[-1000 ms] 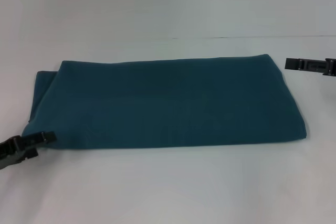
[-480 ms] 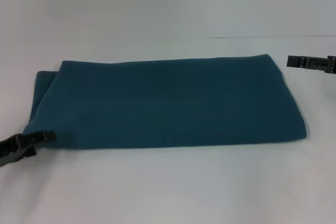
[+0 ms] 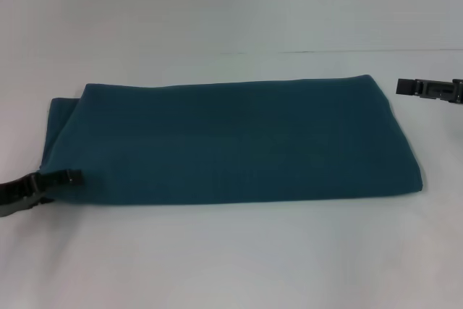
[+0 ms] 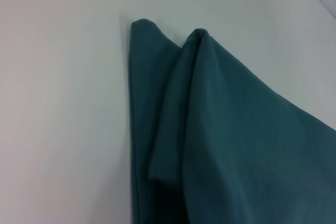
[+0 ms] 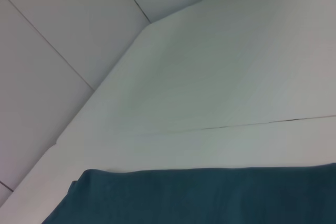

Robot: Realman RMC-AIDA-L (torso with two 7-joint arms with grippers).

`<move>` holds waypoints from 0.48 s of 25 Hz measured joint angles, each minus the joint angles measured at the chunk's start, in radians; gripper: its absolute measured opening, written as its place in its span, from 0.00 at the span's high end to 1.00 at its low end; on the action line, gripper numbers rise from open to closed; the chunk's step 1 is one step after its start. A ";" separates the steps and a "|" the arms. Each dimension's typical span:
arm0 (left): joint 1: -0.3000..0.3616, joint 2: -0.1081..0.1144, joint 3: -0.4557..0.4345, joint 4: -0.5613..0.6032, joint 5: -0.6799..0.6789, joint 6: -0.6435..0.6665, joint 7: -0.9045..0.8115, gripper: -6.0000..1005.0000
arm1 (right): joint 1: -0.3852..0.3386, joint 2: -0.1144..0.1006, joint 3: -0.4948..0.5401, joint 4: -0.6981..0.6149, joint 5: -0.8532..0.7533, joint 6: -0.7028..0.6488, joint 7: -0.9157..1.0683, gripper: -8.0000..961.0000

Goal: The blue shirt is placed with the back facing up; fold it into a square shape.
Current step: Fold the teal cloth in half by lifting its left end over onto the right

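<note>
The blue shirt (image 3: 231, 142), folded into a wide band, lay mid-frame on the tabletop (image 3: 231, 258) as the left gripper (image 3: 72, 176) moved onto its lower-left corner, fingers wide open, for another fold; right gripper (image 3: 405, 86) waited upper right, fingers' state unclear

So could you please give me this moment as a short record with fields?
shirt: blue shirt lies flat on the white table, folded to a wide rectangle, not yet square
shirt left end: layers overlap unevenly
left pincer: at the shirt's near left corner
right pincer: just off the shirt's far right corner, not touching
</note>
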 joint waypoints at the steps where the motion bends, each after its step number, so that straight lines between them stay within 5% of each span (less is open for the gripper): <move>1: -0.002 0.001 0.000 0.000 0.000 -0.003 0.000 0.12 | -0.001 0.000 0.000 0.000 0.000 0.000 0.000 0.04; 12: -0.026 0.011 0.000 0.001 -0.002 -0.010 0.004 0.12 | -0.004 0.000 0.000 0.000 -0.004 0.010 -0.002 0.04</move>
